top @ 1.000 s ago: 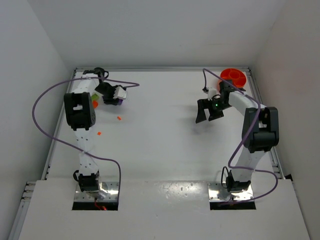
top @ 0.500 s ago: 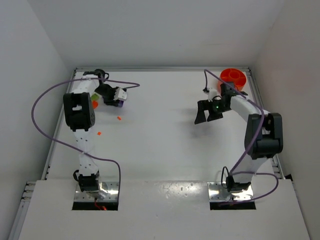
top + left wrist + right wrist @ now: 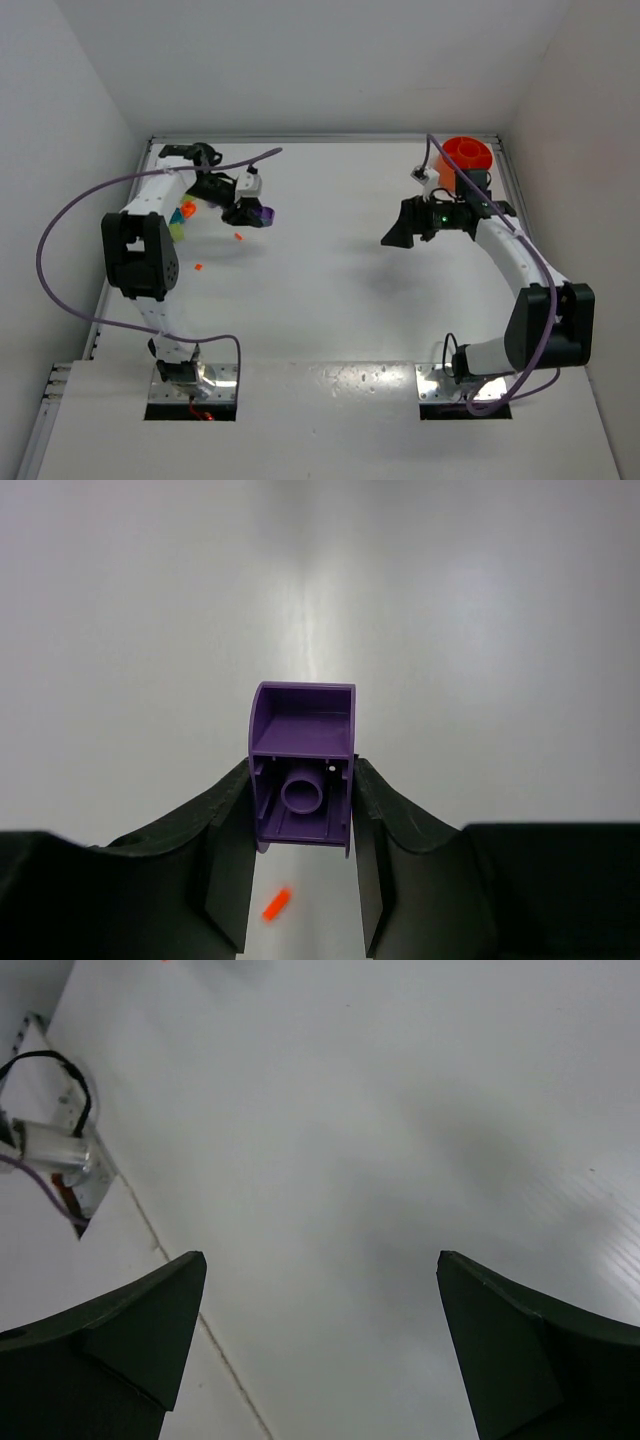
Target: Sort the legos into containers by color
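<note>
Gripping purple lego (image 3: 301, 720) aloft: left pincer (image 3: 300, 790) | right pincer (image 3: 320, 1295): spread wide, hovering

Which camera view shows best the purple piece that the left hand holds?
The left wrist view. The purple piece sits large in the centre, clamped in the left hand, its hollow inside and round tube plain. The top view shows it only as a small purple spot at that hand. The right wrist view misses it.
</note>
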